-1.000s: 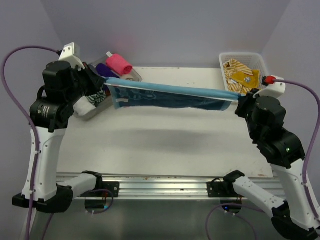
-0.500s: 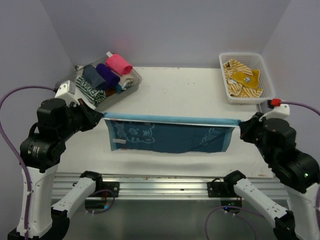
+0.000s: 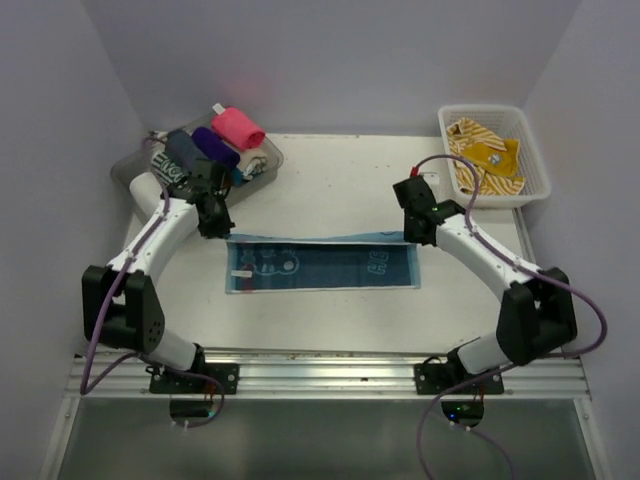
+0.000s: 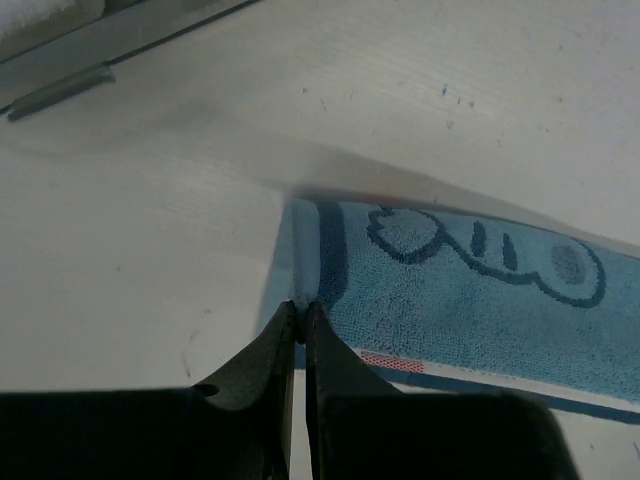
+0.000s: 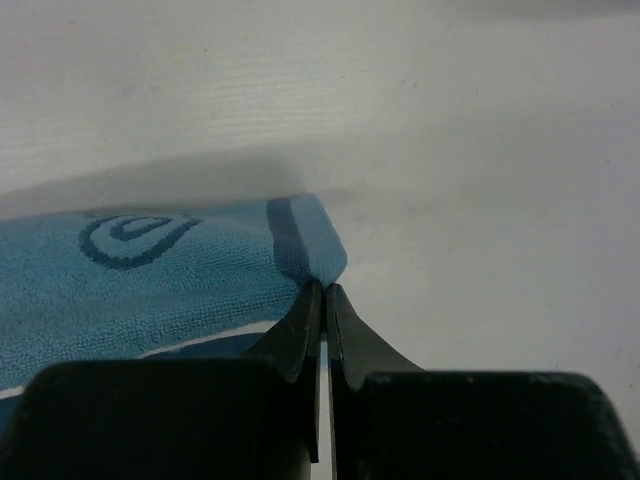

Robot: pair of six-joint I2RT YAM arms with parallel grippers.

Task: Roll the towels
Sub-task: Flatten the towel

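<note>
A light blue towel with dark lettering [image 3: 320, 266] lies with only its near part on the middle of the table, its far edge held up and its long side running left to right. My left gripper [image 3: 222, 234] is shut on the towel's far left corner, a little above the table. In the left wrist view its jaws [image 4: 300, 318] pinch the pale edge strip of the towel [image 4: 470, 300]. My right gripper [image 3: 413, 237] is shut on the far right corner. In the right wrist view its tips [image 5: 325, 287] clamp the folded corner of the towel [image 5: 150, 280].
A clear tray [image 3: 274, 158] at the back left holds several rolled towels, among them a hot pink one [image 3: 238, 127] and a purple one [image 3: 215, 147]. A white lattice basket [image 3: 480, 109] at the back right holds mustard-yellow striped towels [image 3: 486, 156].
Both arms have brought the stretched towel down from the air onto the table, where its near part now lies while its far edge is still held up. Both grippers have kept their hold on its corners.
</note>
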